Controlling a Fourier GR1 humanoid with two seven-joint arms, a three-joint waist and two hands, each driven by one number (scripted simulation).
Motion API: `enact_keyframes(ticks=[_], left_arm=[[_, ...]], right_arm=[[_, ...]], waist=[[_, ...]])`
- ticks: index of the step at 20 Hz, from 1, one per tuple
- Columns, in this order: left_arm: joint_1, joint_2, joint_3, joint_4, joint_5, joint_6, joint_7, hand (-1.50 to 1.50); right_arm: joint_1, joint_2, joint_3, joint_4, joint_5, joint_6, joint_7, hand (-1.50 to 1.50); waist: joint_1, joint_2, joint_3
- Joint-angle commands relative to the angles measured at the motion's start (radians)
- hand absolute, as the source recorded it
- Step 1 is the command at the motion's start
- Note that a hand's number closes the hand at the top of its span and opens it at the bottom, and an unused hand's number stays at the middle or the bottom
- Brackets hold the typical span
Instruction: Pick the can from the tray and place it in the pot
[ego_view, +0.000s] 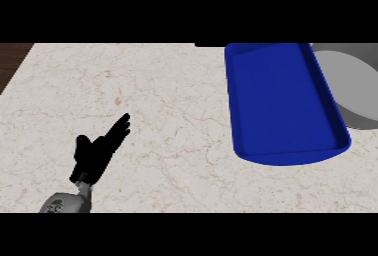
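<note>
And here we are over the pale marbled stone counter (148, 85), with the black left hand (94, 152) in the lower left of the head view, rising off its grey forearm (66, 202). Its fingers (118, 127) are straight and held together, slanting up and to the right, the thumb standing a little apart on the left side; they hold nothing. We cannot tell whether they touch the stone beneath them or hang just above it. Well off to the right of the fingertips, and reaching both farther up and lower than they do, lies the blue oblong tray (284, 100) with its raised rim, long side running away from us, rounded end nearest. Beyond the tray's far side from the fingers sits the grey round pot (356, 85), cut off by the right edge, its rim meeting the tray's edge in this view. As for the can, we cannot make it out anywhere here; the tray's floor shows only plain blue.
</note>
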Motion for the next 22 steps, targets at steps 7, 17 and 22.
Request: enact_keyframes(ticks=[7,17,22], left_arm=[[-0.016,-0.02,-0.004,-0.002,-0.013,0.003,0.029,0.0],[-0.006,-0.006,0.034,0.032,-0.024,-0.024,-0.033,0.0],[0.0,-0.017,0.023,0.068,-0.043,-0.035,-0.059,0.0]], right_arm=[[-0.165,-0.194,0.008,0.31,0.168,-0.105,-0.232,1.5],[-0.423,-0.267,0.116,0.266,0.293,-0.235,0.02,1.5],[-0.575,-0.264,0.195,0.254,0.369,-0.218,0.135,1.5]], waist=[[0.008,-0.003,-0.002],[0.001,-0.007,-0.006],[0.007,-0.005,-0.007]])
